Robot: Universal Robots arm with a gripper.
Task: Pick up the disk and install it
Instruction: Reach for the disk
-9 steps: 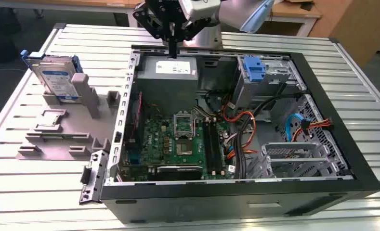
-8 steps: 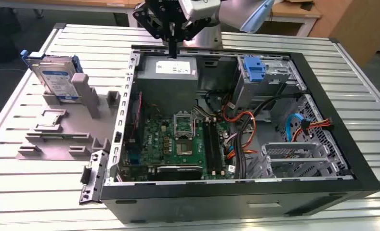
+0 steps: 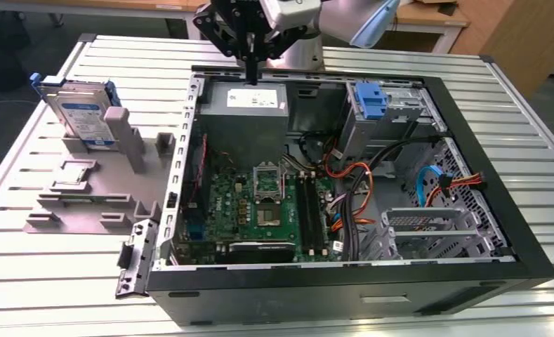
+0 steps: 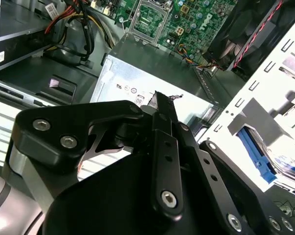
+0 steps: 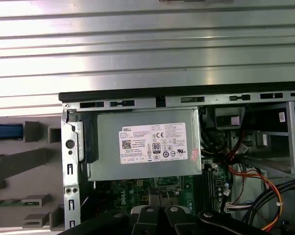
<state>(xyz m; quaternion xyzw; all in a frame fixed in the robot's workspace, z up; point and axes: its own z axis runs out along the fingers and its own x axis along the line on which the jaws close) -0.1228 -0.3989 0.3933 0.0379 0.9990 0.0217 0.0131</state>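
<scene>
**Gripper.** The gripper [image 3: 251, 76] hangs over the far edge of the open case [image 3: 501, 253], directly above the power supply [image 3: 248, 102]. The fingers [image 4: 162, 110] are closed against each other and grip nothing. Their tips are close above the power supply's labelled face and do not touch it.

**Disk.** The disk [image 3: 83, 112] stands upright on its edge in a grey fixture [image 3: 80, 189], near the tabletop's [image 3: 539, 161] far corner at the exterior view's left. It is outside the case and well apart from the gripper. Its label faces the near edge of the tabletop, and the blue carrier frames it at the top and sides. In the first wrist view the carrier's blue edge [image 5: 5, 131] shows beside the case wall.

**Case.** The case lies on its side on the tabletop with the interior exposed. The motherboard [image 3: 258, 203] sits below the power supply toward the near edge. A blue bracket [image 3: 371, 98] stands in the bay at the case's far corner, at the exterior view's right.
</scene>
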